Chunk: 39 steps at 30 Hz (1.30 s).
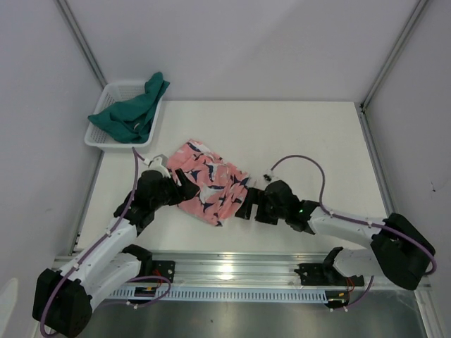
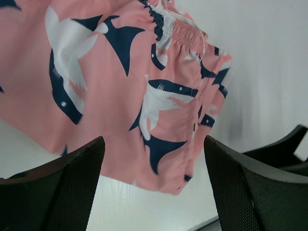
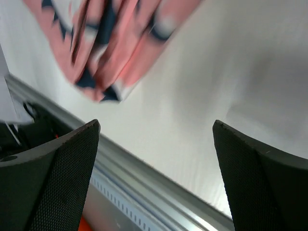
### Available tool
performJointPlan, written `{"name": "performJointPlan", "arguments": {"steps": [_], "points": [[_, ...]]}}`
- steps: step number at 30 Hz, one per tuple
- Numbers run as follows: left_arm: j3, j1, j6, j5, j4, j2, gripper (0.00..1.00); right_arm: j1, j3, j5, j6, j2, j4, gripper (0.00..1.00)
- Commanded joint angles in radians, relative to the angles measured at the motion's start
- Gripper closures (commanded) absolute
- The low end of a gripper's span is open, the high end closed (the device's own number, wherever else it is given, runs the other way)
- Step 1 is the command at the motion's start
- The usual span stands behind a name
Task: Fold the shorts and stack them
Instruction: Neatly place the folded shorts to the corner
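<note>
The salmon-pink shark-print shorts (image 1: 208, 182) lie crumpled on the white table, between the two arms. My left gripper (image 1: 190, 189) is open at their left edge. In the left wrist view, a hem corner of the pink shorts (image 2: 159, 120) lies between the spread fingers of the left gripper (image 2: 153, 144), not pinched. My right gripper (image 1: 244, 204) is open just right of the shorts. In the right wrist view the right gripper (image 3: 156, 125) has nothing between its fingers, and the pink shorts (image 3: 110, 43) lie blurred ahead. The dark teal shorts (image 1: 132, 113) are heaped in the basket.
The white mesh basket (image 1: 97, 139) stands at the table's far left corner. A metal rail (image 1: 232, 271) runs along the near edge, and it also shows below the right gripper as the rail (image 3: 144, 183). Pale enclosure walls stand on three sides.
</note>
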Motion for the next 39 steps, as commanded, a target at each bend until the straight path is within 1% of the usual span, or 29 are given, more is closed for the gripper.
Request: {"name": "performJointPlan", "arguments": {"steps": [1,3,4,6,8,13,14,17,20,23,26,27,31,33,34,36,37,38,39], "points": [[0.055,0.029,0.047,-0.025,-0.003,0.026,0.14,-0.163,0.021,0.033,-0.092,-0.059,-0.142,0.01],[0.073,0.073,0.066,0.001,-0.005,0.046,0.14,-0.219,0.059,-0.022,-0.134,-0.030,-0.139,0.01],[0.088,0.090,0.072,0.010,-0.006,0.050,0.14,-0.254,0.070,-0.063,-0.154,0.015,-0.136,0.01],[0.108,0.135,0.087,0.027,-0.021,0.069,0.14,-0.265,0.090,-0.106,-0.157,0.067,-0.099,0.01],[0.145,0.152,0.090,0.033,-0.031,0.076,0.14,-0.248,0.096,-0.149,-0.113,0.141,-0.056,0.01],[0.139,0.154,0.081,0.067,0.003,0.089,0.14,-0.168,0.076,-0.140,0.012,0.242,0.141,0.00],[0.133,0.154,0.081,0.073,0.009,0.093,0.14,-0.142,0.073,-0.113,0.063,0.263,0.193,0.01],[0.127,0.154,0.086,0.072,0.009,0.109,0.14,-0.092,0.082,-0.059,0.153,0.320,0.273,0.01],[0.118,0.154,0.089,0.058,0.014,0.112,0.14,-0.049,0.126,-0.018,0.237,0.398,0.298,0.00],[0.115,0.154,0.090,0.053,0.017,0.113,0.14,-0.010,0.188,0.011,0.301,0.469,0.282,0.01],[0.107,0.154,0.090,0.053,0.034,0.118,0.14,0.019,0.217,0.096,0.335,0.495,0.255,0.01],[0.104,0.154,0.090,0.058,0.041,0.124,0.14,0.033,0.232,0.145,0.358,0.507,0.252,0.01],[0.081,0.149,0.092,0.075,0.072,0.176,0.15,0.044,0.309,0.191,0.371,0.558,0.187,0.02],[0.072,0.147,0.090,0.072,0.090,0.179,0.15,0.042,0.356,0.203,0.362,0.579,0.134,0.10],[0.064,0.147,0.090,0.069,0.090,0.175,0.15,0.040,0.363,0.217,0.352,0.592,0.124,0.26],[0.067,0.147,0.093,0.059,0.086,0.165,0.15,0.031,0.367,0.226,0.337,0.598,0.125,0.42],[0.067,0.147,0.098,0.056,0.083,0.161,0.15,0.013,0.376,0.220,0.316,0.609,0.123,0.55],[0.070,0.147,0.099,0.052,0.080,0.158,0.15,0.004,0.384,0.210,0.293,0.616,0.126,0.65],[0.070,0.147,0.103,0.046,0.077,0.158,0.15,-0.012,0.396,0.191,0.262,0.627,0.125,0.72]]}}
